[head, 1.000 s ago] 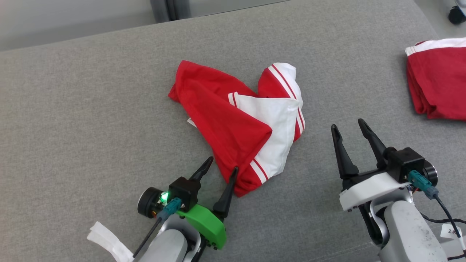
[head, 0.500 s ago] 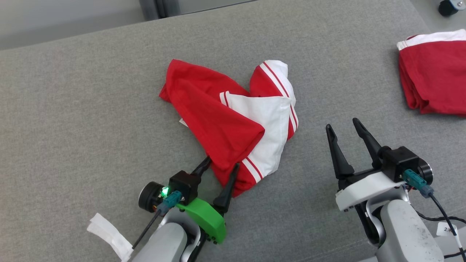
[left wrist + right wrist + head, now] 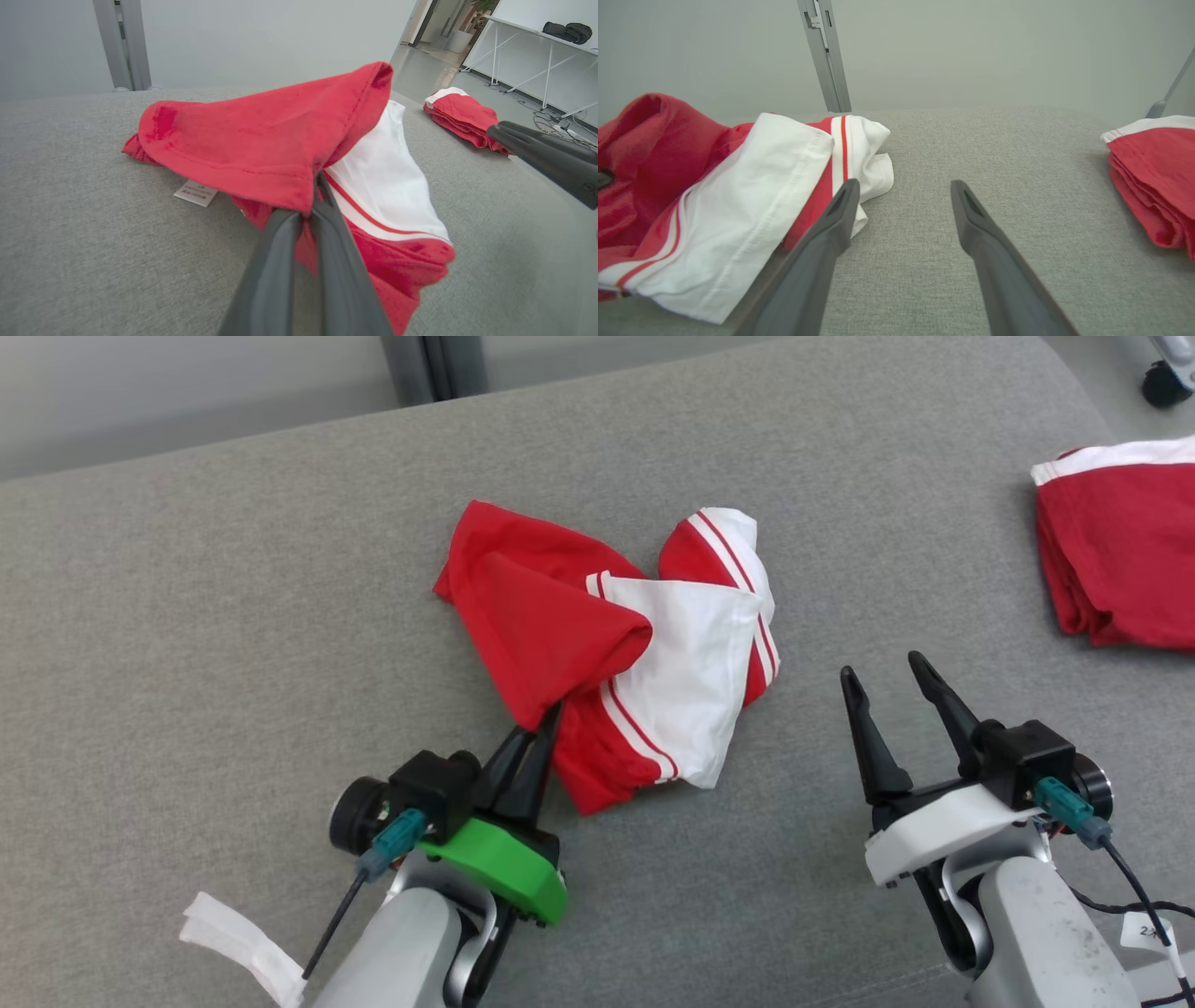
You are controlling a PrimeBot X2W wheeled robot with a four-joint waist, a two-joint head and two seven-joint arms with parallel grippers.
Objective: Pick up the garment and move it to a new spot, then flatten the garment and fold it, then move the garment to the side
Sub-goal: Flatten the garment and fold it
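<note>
Grey tabletop (image 3: 187, 616): crumpled red-and-white garment (image 3: 691, 653) lies centre, red hem pinched in the closed left end effector (image 3: 546, 719) at 7 o'clock; right end effector (image 3: 882, 666), 4 o'clock, gapes empty. Best lifted slowly, clear of the surface.

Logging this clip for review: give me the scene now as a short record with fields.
surface: grey woven fabric surface
garment: crumpled red and white cloth garment, mid-surface, one red edge raised
left gripper: shut on that raised red edge
right gripper: open, holding nothing, apart from the garment
other: folded red and white garment at the far right
stage: grasp made, garment not yet lifted clear
</note>
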